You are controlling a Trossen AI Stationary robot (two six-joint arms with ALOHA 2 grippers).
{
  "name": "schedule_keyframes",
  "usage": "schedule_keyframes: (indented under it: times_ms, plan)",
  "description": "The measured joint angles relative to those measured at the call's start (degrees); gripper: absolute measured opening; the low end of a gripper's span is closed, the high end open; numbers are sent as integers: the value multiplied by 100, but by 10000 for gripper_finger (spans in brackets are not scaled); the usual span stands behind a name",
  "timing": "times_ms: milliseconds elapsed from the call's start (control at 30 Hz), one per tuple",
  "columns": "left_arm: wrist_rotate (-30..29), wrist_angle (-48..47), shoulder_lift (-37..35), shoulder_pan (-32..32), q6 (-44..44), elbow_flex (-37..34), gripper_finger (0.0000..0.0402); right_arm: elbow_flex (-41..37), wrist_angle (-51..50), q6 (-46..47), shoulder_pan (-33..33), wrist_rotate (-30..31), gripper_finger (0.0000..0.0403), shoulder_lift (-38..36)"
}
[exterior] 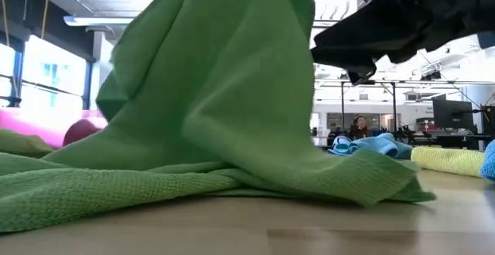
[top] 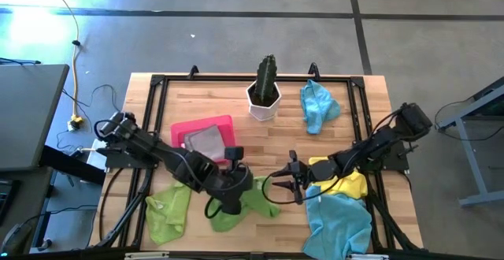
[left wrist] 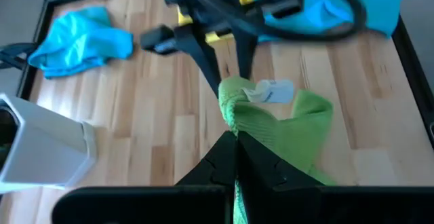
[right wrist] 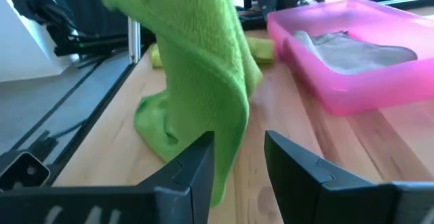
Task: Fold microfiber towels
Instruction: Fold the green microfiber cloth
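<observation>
A lime green towel (left wrist: 271, 125) is pinched in the closed left tool (left wrist: 235, 157) and lifted off the tabletop (top: 276, 138), its lower part trailing below. The right tool (right wrist: 239, 157) is held open just beside the hanging cloth, gripping nothing.

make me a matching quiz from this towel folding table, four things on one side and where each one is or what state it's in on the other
Things:
1. grey towel
2. left gripper
3. right gripper
4. potted cactus

Place or state:
A. open, near the lifted cloth
B. in the pink tray
C. at the table's far edge
D. shut on the lime green towel

Pairs: 1-B, 2-D, 3-A, 4-C
</observation>
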Motion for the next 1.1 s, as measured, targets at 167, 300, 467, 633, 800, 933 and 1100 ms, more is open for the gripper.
schedule_keyframes:
  times_ms: [167, 300, 467, 633, 800, 933, 1100]
  plan:
    - [-3, 1, 0, 76, 243, 245, 0, 0, 426, 0, -2, -1, 124, 382]
    - [-177, 0, 0, 118, 432, 397, 0, 0, 679, 192, -2, -33, 124, 587]
    - [-552, 2, 0, 138, 685, 651, 0, 0, 737, 547, 0, -332, 124, 767]
    - [-998, 2, 0, 136, 820, 872, 0, 0, 758, 900, 0, -439, 124, 953]
    - [-1232, -42, 0, 136, 1014, 1049, 0, 0, 763, 1170, 10, -445, 124, 1094]
    - [-1534, -224, 0, 136, 1027, 1125, 0, 0, 751, 1314, 117, -474, 124, 1128]
    - [-1829, -444, 0, 136, 924, 1168, 0, 0, 776, 1317, 337, -506, 124, 1128]
